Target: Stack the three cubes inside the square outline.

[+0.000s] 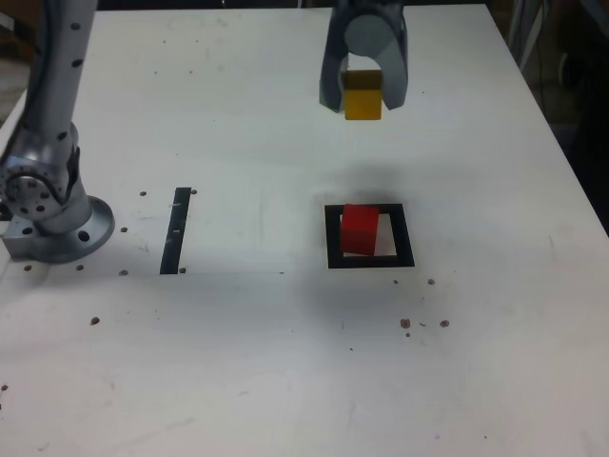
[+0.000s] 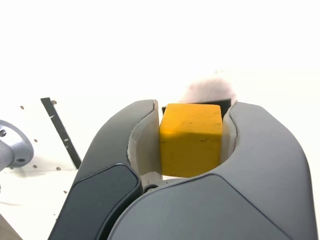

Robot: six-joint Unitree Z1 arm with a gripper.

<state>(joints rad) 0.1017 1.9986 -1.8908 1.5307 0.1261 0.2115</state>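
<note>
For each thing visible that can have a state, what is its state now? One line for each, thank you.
gripper: shut on the yellow cube, raised above the table.
yellow cube: held between the fingers, off the table.
red cube: resting inside the square outline, nothing stacked on it.
square outline: holds only the red cube.
green cube: mostly hidden behind the gripper.

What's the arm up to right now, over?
Gripper shut on yellow cube, held above the table. Red cube sits in the square outline. Green cube mostly hidden behind the gripper. Nothing in the way.
</note>
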